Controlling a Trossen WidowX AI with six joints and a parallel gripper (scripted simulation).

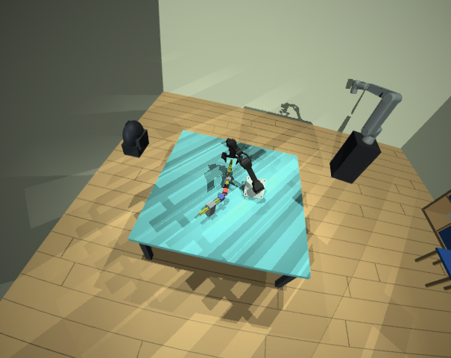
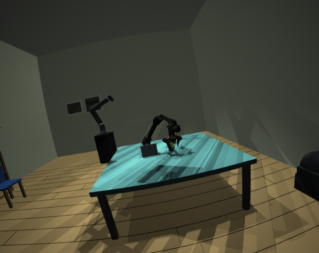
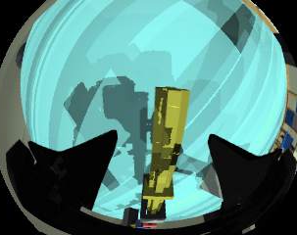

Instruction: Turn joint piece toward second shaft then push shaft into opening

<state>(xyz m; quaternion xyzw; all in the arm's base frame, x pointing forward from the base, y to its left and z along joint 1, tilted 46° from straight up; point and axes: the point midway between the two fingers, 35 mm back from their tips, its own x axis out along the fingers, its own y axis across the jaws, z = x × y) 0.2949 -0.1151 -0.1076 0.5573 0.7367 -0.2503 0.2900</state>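
Note:
My gripper is open, its fingers wide apart on either side of the second shaft's free end, with nothing clasped. The second shaft is yellow, has a collar near its block and runs through the second block. The first yellow shaft runs through a grey block. On its end are a blue hinge part and the red joint piece, towards the second shaft. Whether the second shaft sits inside the opening is too small to tell.
The arm's white base plate is right of the shafts in the top view, on the turquoise table. A grey panel stands beside the arm's base in the exterior view. Another robot arm stands off the table.

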